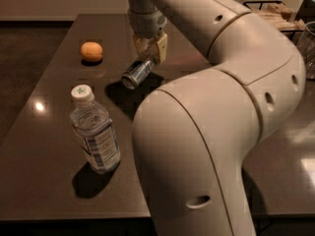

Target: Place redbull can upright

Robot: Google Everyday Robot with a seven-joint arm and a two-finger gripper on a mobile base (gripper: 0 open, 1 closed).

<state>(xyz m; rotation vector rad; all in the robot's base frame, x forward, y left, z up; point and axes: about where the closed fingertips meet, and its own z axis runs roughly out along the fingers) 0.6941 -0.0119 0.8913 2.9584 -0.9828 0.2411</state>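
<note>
The redbull can (136, 74) is a slim silver and blue can, tilted with its shiny end pointing down to the left. It hangs a little above the dark table (44, 151), and its shadow lies on the table beneath it. My gripper (149, 56) comes down from above at the table's middle back and is shut on the can's upper end. My large white arm fills the right and front of the view and hides the table there.
A clear water bottle (95, 132) with a white cap stands upright at the front left. An orange (91, 51) lies at the back left. A dark wire basket (275, 11) stands at the back right.
</note>
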